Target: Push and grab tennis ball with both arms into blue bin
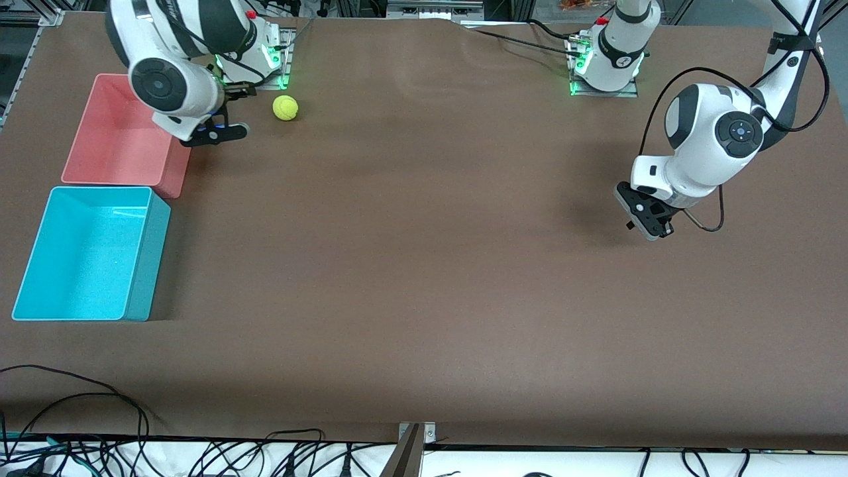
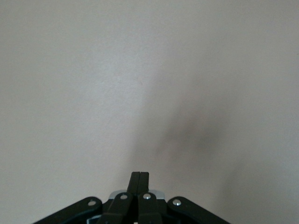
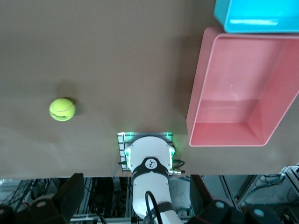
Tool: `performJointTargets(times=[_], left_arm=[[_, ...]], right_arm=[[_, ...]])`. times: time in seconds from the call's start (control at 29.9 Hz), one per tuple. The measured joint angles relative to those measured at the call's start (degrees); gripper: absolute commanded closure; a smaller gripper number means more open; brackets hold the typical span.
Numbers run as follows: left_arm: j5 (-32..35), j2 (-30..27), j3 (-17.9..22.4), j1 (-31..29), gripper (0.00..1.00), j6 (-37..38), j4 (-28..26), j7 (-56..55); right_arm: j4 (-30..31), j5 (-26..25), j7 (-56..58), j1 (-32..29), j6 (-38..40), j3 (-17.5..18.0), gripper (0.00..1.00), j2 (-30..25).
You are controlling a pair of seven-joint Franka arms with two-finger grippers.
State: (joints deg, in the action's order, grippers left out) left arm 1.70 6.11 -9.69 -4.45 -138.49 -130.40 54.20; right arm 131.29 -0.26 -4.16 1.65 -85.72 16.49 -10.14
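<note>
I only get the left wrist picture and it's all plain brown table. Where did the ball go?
Observer: The tennis ball lies on the table near the right arm's base, at the right arm's end.
Operator: Is somebody holding it?
Observer: No. The right gripper hangs open beside it, next to the pink bin, not touching the ball.
Operator: Where's the blue bin it goes in?
Observer: The blue bin sits beside the pink one, nearer the front camera, with nothing in it.
Operator: And my gripper?
Observer: The left gripper is shut, holding nothing, over bare table at the left arm's end.
</note>
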Motion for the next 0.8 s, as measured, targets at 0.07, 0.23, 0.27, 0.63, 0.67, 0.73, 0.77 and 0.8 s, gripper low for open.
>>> performJointTargets(times=[0.07, 0.23, 0.27, 0.63, 0.67, 0.73, 0.77, 0.8], left_arm=[[0.0, 0.0, 0.0, 0.0, 1.0, 0.0, 0.0, 0.0], [0.0, -0.2, 0.0, 0.0, 0.3, 0.0, 0.0, 0.0], [0.0, -0.3, 0.0, 0.0, 0.0, 0.0, 0.0, 0.0], [0.0, -4.4, 3.1, 0.4, 0.0, 1.6, 0.9, -1.0], [0.0, -4.8, 3.2, 0.5, 0.0, 2.5, 1.3, -1.7], [0.0, -5.7, 3.2, 0.7, 0.0, 4.8, 2.4, -3.9], [0.0, -6.1, 3.2, 0.9, 0.0, 6.1, 3.1, -5.1], [0.0, -6.5, 3.2, 1.2, 0.0, 7.6, 3.8, -6.6]], right_arm=[[1.3, 0.0, 0.0, 0.0, -0.8, 0.4, 0.0, 0.1], [5.2, 0.0, 0.0, 0.0, -4.3, 0.7, 0.0, 0.5], [6.1, 0.0, 0.0, 0.0, -5.2, 0.7, 0.0, 0.6], [14.0, 2.7, 0.0, 0.0, -15.3, 0.8, 0.0, 1.3], [14.5, 3.2, 0.0, 0.0, -16.2, 0.9, 0.0, 1.4], [15.6, 3.9, 0.1, 0.0, -18.2, 1.3, 0.0, 1.8], [16.0, 4.2, 0.1, 0.0, -18.9, 1.6, 0.0, 2.0], [16.3, 4.8, 0.1, 0.0, -19.6, 2.1, 0.0, 2.2]])
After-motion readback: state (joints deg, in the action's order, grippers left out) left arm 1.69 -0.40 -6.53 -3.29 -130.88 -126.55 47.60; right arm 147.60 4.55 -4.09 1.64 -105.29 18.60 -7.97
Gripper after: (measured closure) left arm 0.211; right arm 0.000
